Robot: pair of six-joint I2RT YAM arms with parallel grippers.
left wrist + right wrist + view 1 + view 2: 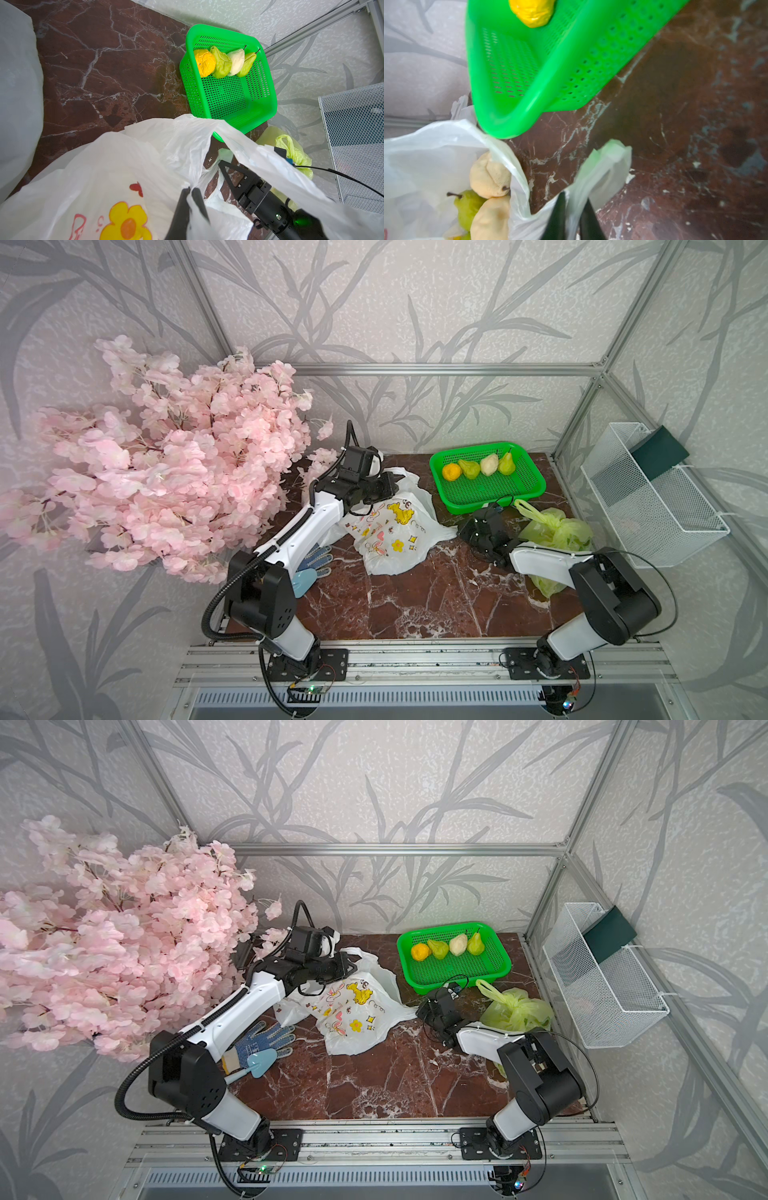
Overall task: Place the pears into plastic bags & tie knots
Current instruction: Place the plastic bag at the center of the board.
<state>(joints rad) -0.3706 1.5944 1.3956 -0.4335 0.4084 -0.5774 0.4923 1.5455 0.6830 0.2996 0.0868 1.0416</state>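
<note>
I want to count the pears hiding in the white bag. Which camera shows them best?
The right wrist view: it looks into the open white bag at the bagged pears. Both top views and the left wrist view show only the bag's outside.

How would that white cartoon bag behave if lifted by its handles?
Probably floppy: the white bag is thin, crumpled film. It would likely sag low, since several pears lie inside. Those round pears may roll and shift the load.
</note>
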